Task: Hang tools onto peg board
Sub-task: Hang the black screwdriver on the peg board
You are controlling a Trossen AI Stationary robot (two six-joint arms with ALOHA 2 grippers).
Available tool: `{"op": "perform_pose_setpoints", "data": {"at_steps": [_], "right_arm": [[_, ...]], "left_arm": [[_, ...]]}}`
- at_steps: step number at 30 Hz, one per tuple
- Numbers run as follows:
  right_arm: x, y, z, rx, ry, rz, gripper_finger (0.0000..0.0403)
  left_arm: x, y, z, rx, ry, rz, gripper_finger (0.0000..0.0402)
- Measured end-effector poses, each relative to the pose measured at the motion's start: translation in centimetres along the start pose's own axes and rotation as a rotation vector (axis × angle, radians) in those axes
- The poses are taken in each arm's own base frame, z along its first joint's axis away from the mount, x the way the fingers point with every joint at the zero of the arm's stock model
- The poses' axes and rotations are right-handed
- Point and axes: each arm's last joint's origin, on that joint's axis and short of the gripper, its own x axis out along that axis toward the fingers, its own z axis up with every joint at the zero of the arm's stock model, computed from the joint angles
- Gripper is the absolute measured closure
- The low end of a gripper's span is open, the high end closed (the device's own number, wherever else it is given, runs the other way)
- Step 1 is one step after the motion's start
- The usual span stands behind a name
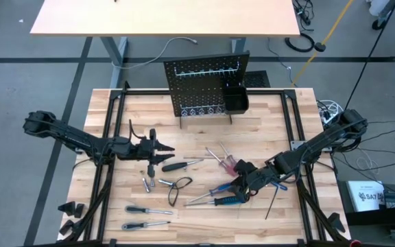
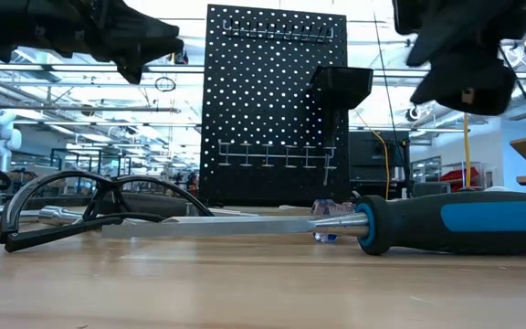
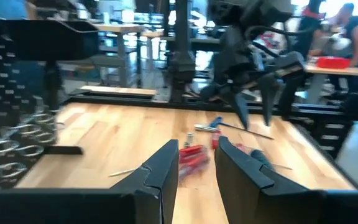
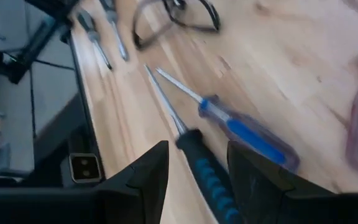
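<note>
The peg board (image 1: 208, 86) stands upright at the table's far side, with a row of hooks and a small black bin (image 1: 236, 99). The tools lie flat on the tabletop: red-handled screwdrivers (image 1: 225, 162), a black-handled one (image 1: 173, 165), a pair of black glasses, and a black-and-blue screwdriver (image 4: 207, 174) beside a clear blue one (image 4: 247, 138). My right gripper (image 4: 199, 148) hovers open above the black-and-blue handle, slanting down, well clear of it in the low view (image 2: 464, 64). My left gripper (image 3: 197, 158) is open, level and empty, left of the tools (image 1: 164, 151).
Small silver bits (image 1: 147, 182) and two more screwdrivers (image 1: 146, 210) lie toward the near left. A thin hex key (image 1: 271, 206) lies near the right arm. A black frame rail (image 1: 300, 130) borders the tabletop. A second table (image 1: 163, 17) stands behind the peg board.
</note>
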Motion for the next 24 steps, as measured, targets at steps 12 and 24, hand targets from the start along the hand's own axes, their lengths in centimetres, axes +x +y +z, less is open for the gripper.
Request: {"op": "perform_pose_setpoints", "data": {"at_steps": [12,24], "right_arm": [[0.2,0.0,1.3,0.121,0.018,0.071,0.0248],[-1.2,1.1,4.9,-0.040,-0.054,-0.053,0.0248]], "left_arm": [[1.0,-0.9,2.0,0.014,0.110,-0.021,0.0295],[0.7,-2.4,2.5,0.012,0.274,0.092,0.0295]]}}
